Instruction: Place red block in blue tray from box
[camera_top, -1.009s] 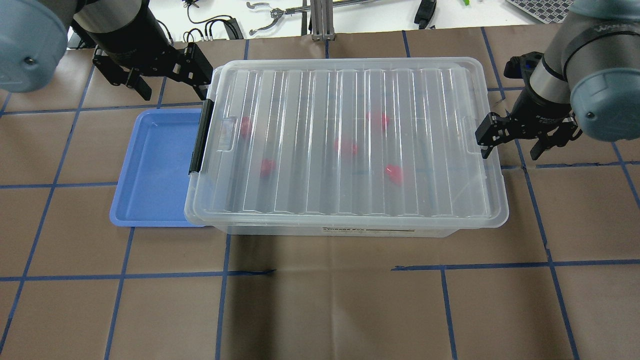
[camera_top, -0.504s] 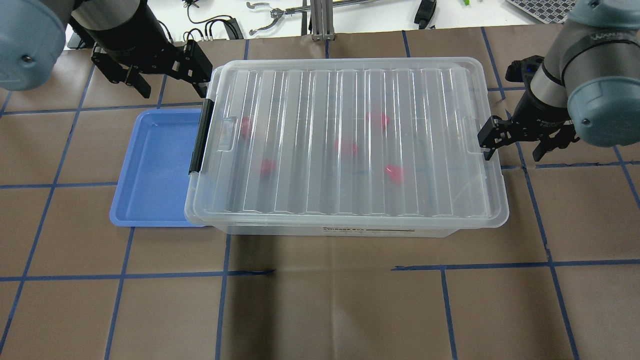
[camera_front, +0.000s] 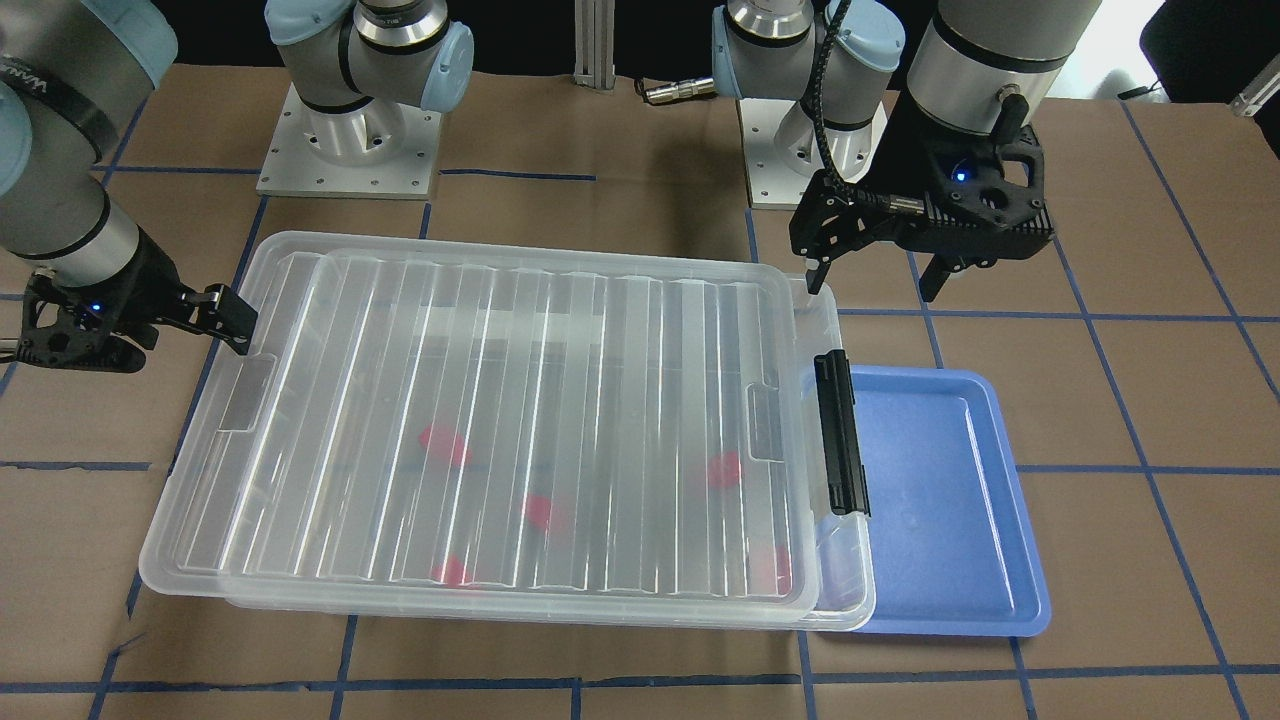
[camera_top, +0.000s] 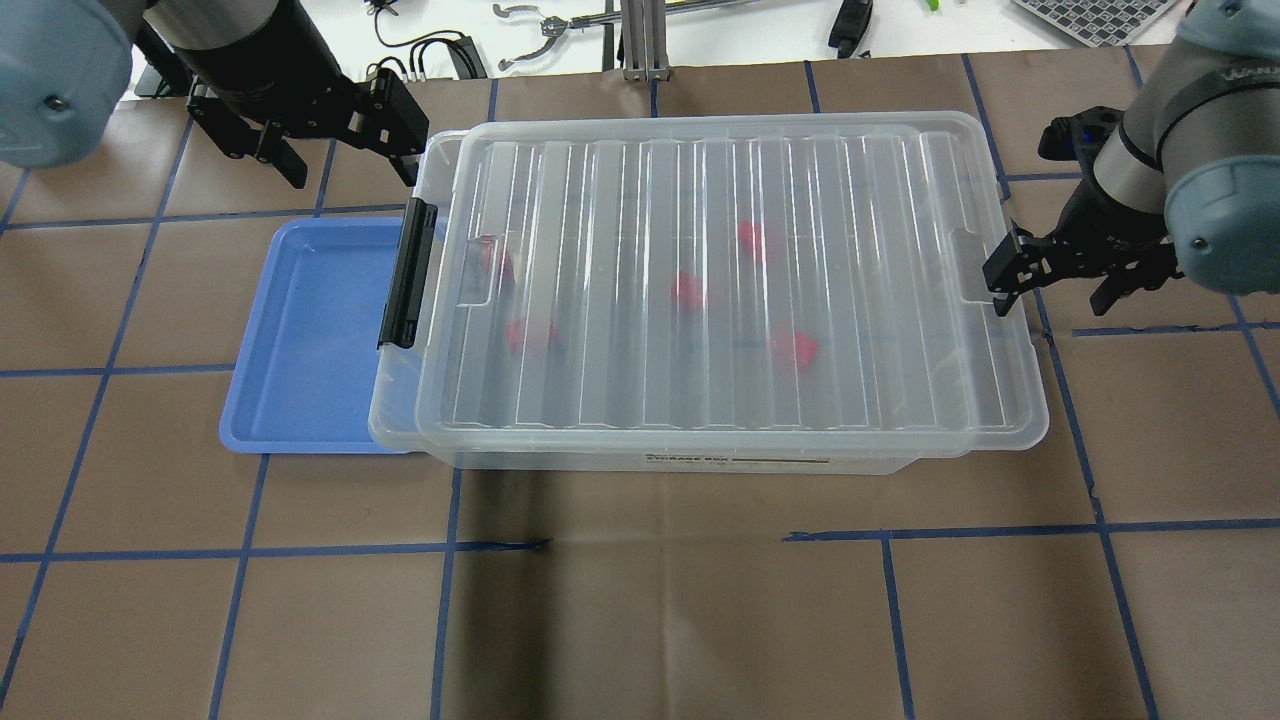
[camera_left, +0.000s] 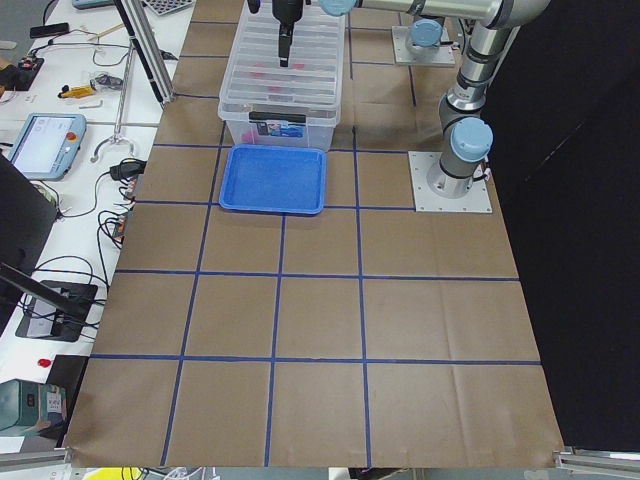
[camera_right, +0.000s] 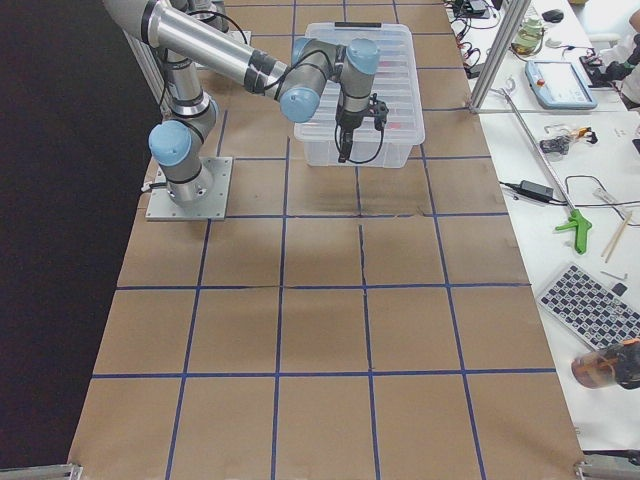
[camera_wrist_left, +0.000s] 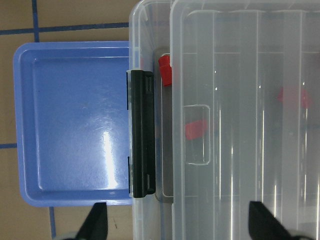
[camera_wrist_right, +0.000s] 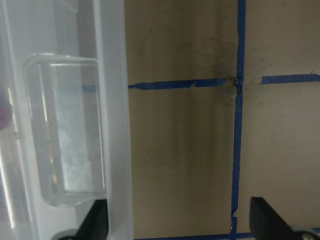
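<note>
Red block (camera_wrist_left: 164, 70) in box (camera_wrist_left: 149, 30), ahead between spread left jaws.

Blue tape lines (camera_top: 300, 551) cross the brown table (camera_top: 650, 630).

The box (camera_top: 600, 462) is being carried by the bench (camera_top: 640, 620), with its long sides running left to right. The tray (camera_top: 300, 330) is being carried by the bench too, just beside the box's left short side, where the latch bar (camera_top: 405, 270) is being borne. The lid (camera_top: 600, 380) is being carried on the box, offset toward the right. It is overhanging the right end, and a strip at the latch end is being left uncovered. Several blocks (camera_top: 686, 290) are being held inside the box, apart from each other, under the lid. The block (camera_wrist_left: 165, 70) nearest the latch bar is being partly bared in that strip. The left fingers (camera_top: 400, 135) are being held above the latch end, and the right fingers (camera_top: 1005, 280) at the lid's right edge.
</note>
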